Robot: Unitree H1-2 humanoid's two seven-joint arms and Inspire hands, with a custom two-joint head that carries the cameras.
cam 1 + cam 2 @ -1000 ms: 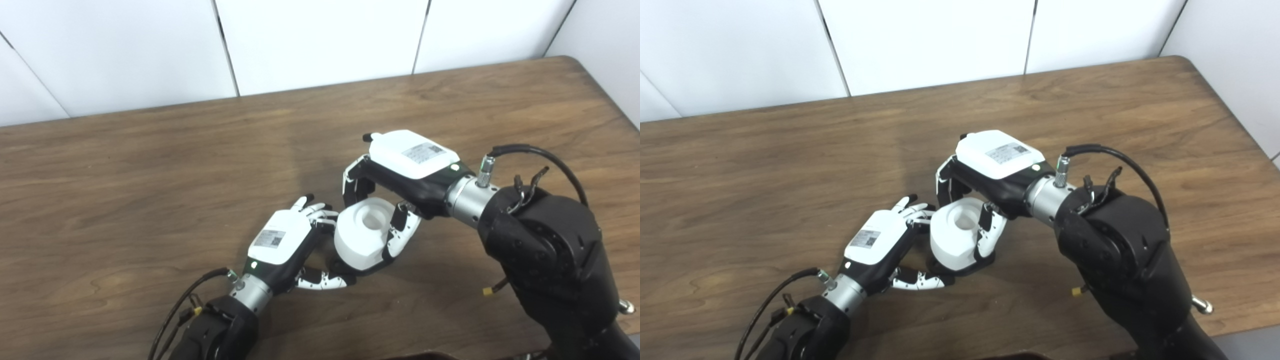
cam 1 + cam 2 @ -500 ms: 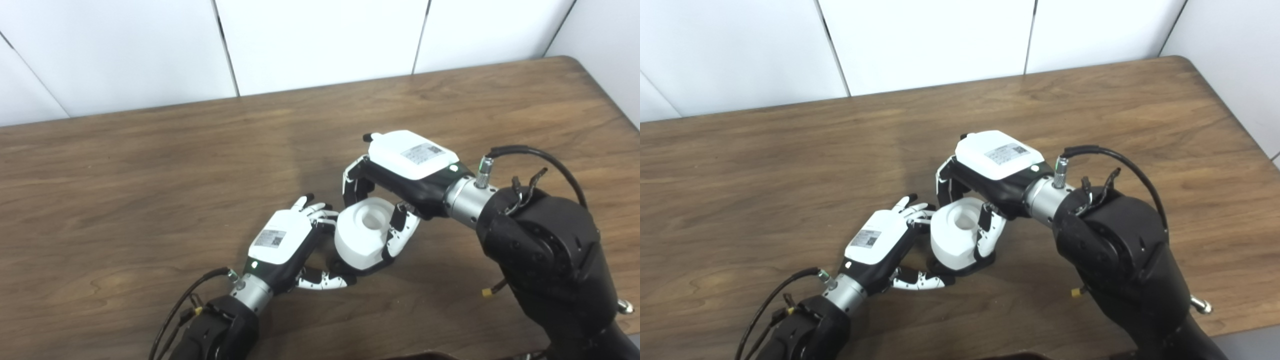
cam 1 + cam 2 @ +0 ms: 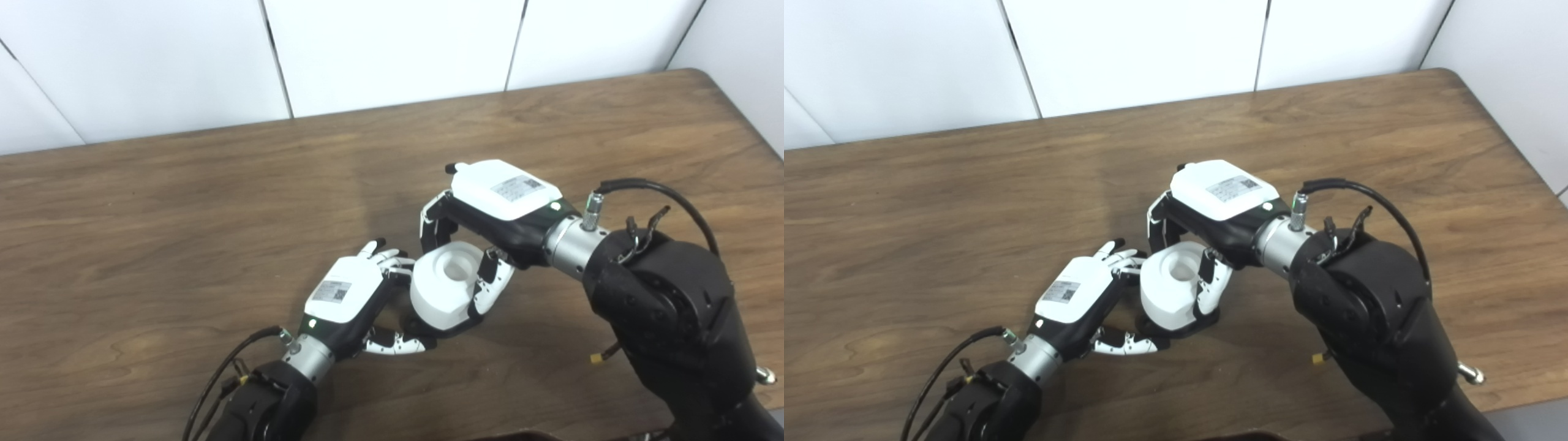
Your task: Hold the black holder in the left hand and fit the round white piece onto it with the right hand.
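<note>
The round white piece (image 3: 442,289), a thick ring with a hollow top, sits on the black holder (image 3: 452,329). Only the holder's dark rim shows beneath it, resting on the table. My right hand (image 3: 497,205) comes over from the right and is shut on the white piece, with fingers on its far side and the thumb (image 3: 487,289) on its near right side. My left hand (image 3: 346,295) lies low at the left. Its fingers (image 3: 392,264) press the piece's left side and its thumb (image 3: 395,346) reaches along the holder's base, so it clasps the holder.
The brown wooden table (image 3: 184,208) spreads wide to the left and behind the hands. White wall panels (image 3: 392,49) stand along its far edge. The table's right corner (image 3: 704,76) is rounded. A black cable (image 3: 649,187) loops off my right wrist.
My right forearm has stayed still. Both hands, the white piece and the holder stay where they were.
</note>
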